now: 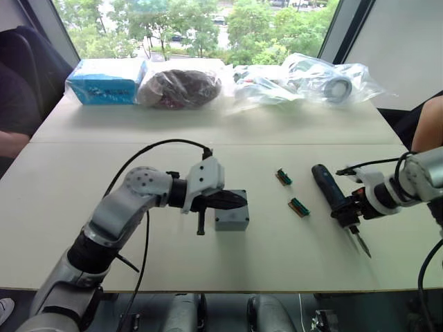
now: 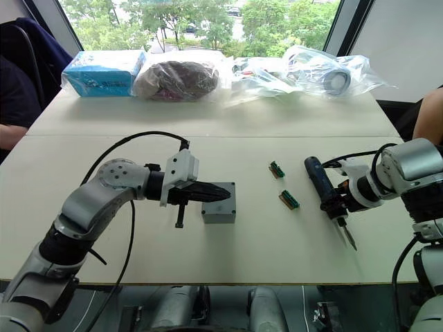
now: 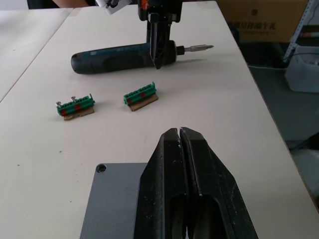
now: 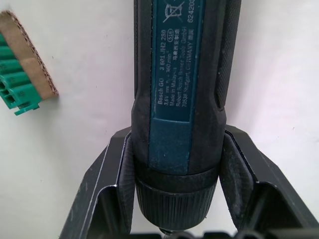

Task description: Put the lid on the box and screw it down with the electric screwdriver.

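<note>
- My left gripper (image 3: pixel 180 137) has its two black fingers pressed together with nothing between them, and it hovers over the lid (image 3: pixel 115 199), which already sits on top of the box (image 1: pixel 231 220) near the middle of the table (image 1: pixel 208 263).
- I cannot tell from any view whether the lid is square on the box all round; in the left wrist view only one corner hole is visible, so I treat the seating as unconfirmed.
- My right gripper (image 4: pixel 177 164) has its fingers closed around the electric screwdriver (image 2: pixel 324 190), clasping it near the collar end, with the bit pointing toward me and down at the table.
- The screwdriver lies low on the table, well apart from the box, with two small green connector strips (image 2: pixel 288 200) between them.
- I judge the step in hand to be lifting the driver and carrying it to the first corner hole.
- To do that well, I want the lift straight up first, so the bit does not drag along the table.
- I route the driver above the green strips rather than through them.
- I would swing the bit to vertical before it reaches the lid; a slanted approach risks skating off the hole.
- I keep the left gripper hovering above the lid, but off the corner I am driving.
- The grip sits near one end of the tool, so I expect some droop and move slowly.
</note>
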You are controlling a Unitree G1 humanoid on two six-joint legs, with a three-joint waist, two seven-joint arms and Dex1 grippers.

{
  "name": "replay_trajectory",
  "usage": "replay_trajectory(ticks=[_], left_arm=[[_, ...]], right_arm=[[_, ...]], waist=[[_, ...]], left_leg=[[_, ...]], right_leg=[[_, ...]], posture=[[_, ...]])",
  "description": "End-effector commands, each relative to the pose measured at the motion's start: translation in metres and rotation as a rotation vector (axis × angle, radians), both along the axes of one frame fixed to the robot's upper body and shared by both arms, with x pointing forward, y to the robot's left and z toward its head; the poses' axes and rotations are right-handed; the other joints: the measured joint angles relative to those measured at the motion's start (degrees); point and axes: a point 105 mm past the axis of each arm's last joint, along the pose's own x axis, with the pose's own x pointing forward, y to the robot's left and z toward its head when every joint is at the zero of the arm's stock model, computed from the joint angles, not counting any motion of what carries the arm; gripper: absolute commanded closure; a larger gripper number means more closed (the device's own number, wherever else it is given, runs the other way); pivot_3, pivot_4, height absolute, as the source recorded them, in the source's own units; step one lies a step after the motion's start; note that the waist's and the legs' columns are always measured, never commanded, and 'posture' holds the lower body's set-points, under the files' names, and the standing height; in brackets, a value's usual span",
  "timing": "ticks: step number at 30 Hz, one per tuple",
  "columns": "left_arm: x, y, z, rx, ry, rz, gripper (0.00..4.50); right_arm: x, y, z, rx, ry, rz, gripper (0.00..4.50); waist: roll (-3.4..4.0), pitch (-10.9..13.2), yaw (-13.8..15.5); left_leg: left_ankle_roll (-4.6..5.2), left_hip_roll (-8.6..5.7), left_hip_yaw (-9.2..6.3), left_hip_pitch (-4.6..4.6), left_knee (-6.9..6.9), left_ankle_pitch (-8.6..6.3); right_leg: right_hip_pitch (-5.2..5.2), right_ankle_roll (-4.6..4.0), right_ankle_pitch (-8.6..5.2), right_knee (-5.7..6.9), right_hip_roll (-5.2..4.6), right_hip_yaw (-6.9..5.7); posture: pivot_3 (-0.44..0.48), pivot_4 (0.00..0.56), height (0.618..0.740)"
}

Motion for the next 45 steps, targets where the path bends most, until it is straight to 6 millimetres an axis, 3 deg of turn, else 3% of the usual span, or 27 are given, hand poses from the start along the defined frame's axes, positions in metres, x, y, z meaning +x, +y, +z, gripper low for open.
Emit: replay_trajectory(ticks=[1,4,5,6,8,9,12,14,19,28,32,45], left_arm=[[0.01,0.009,0.008,-0.001,-0.021,0.02,4.5],[0.016,0.017,0.009,-0.002,-0.001,0.043,4.5],[0.016,0.019,0.009,0.001,0.0,0.045,4.5],[0.017,0.021,0.008,0.005,0.004,0.047,4.5],[0.018,0.026,0.007,0.023,0.021,0.053,4.5],[0.019,0.028,0.006,0.033,0.032,0.056,4.5],[0.022,0.034,0.003,0.065,0.047,0.063,4.5],[0.024,0.036,0.0,0.085,0.049,0.066,4.5],[0.027,0.033,-0.002,0.098,0.046,0.066,4.5],[0.029,0.022,-0.018,0.14,0.036,0.054,4.5],[0.03,0.02,-0.044,0.22,0.009,0.045,4.5],[0.03,0.017,-0.04,0.193,0.014,0.051,4.5]], right_arm=[[0.051,0.002,0.087,0.085,-0.411,0.012,2.72],[0.073,0.03,0.163,0.272,-0.853,0.1,2.72],[0.074,0.033,0.178,0.305,-0.953,0.11,2.72],[0.072,0.039,0.188,0.345,-1.028,0.119,2.72],[0.053,0.069,0.219,0.562,-1.293,0.175,2.72],[0.042,0.081,0.221,0.633,-1.374,0.185,2.72],[0.015,0.111,0.216,0.82,-1.48,0.226,2.72],[0.006,0.132,0.201,0.854,-1.472,0.252,2.72],[-0.008,0.168,0.165,0.766,-1.452,0.327,2.72],[-0.018,0.187,0.127,0.701,-1.395,0.379,2.72],[-0.011,0.19,0.106,0.656,-1.355,0.375,2.72],[-0.011,0.194,0.086,0.608,-1.333,0.39,2.72]], waist=[[0.43,0.2,-0.3],[0.56,0.3,-0.6],[0.55,0.3,-0.6],[0.55,0.3,-0.5],[0.46,0.3,-0.2],[0.46,0.3,-0.1],[0.47,0.3,0.3],[0.47,0.3,0.3],[0.46,0.3,0.0],[0.46,0.3,0.0],[0.43,0.3,0.1],[0.43,0.3,0.1]], left_leg=[[0.0,-0.02,0.12,-0.03,0.0,0.0],[-0.27,0.0,0.32,-0.19,-0.08,0.16],[-0.33,0.05,0.32,-0.21,-0.12,0.2],[-0.35,0.09,0.31,-0.22,-0.15,0.2],[-0.39,0.16,0.29,-0.23,-0.31,0.23],[-0.42,0.27,0.19,-0.24,-0.34,0.24],[-0.47,0.36,0.14,-0.24,-0.23,0.27],[-0.48,0.14,0.14,-0.24,-0.11,0.28],[-0.35,-0.05,0.12,-0.19,0.0,0.21],[-0.39,0.03,0.1,-0.17,-0.03,0.23],[-0.39,0.01,0.1,-0.16,-0.03,0.23],[-0.38,0.04,0.09,-0.12,-0.02,0.23]], right_leg=[[-0.12,0.03,0.03,0.01,-0.01,0.11],[-0.48,0.14,0.08,0.11,0.08,0.36],[-0.51,0.14,0.08,0.08,0.17,0.36],[-0.51,0.14,0.07,0.02,0.24,0.35],[-0.52,0.15,0.04,0.02,0.29,0.31],[-0.46,0.15,0.04,0.0,0.36,0.22],[-0.34,0.15,0.04,0.02,0.34,0.08],[-0.3,0.16,0.05,0.02,0.14,0.05],[-0.2,0.16,0.1,0.03,0.01,0.11],[-0.25,0.16,0.09,0.05,0.15,0.16],[-0.24,0.16,0.08,0.04,0.16,0.16],[-0.18,0.16,0.08,0.04,0.15,0.16]], posture=[[0.0,0.15,0.74],[0.0,0.15,0.74],[0.0,0.15,0.74],[0.0,0.15,0.74],[0.0,0.15,0.74],[0.0,0.15,0.74],[0.0,0.15,0.74],[0.0,0.15,0.74],[0.0,0.15,0.74],[0.0,0.15,0.74],[0.0,0.15,0.74],[0.0,0.15,0.74]])
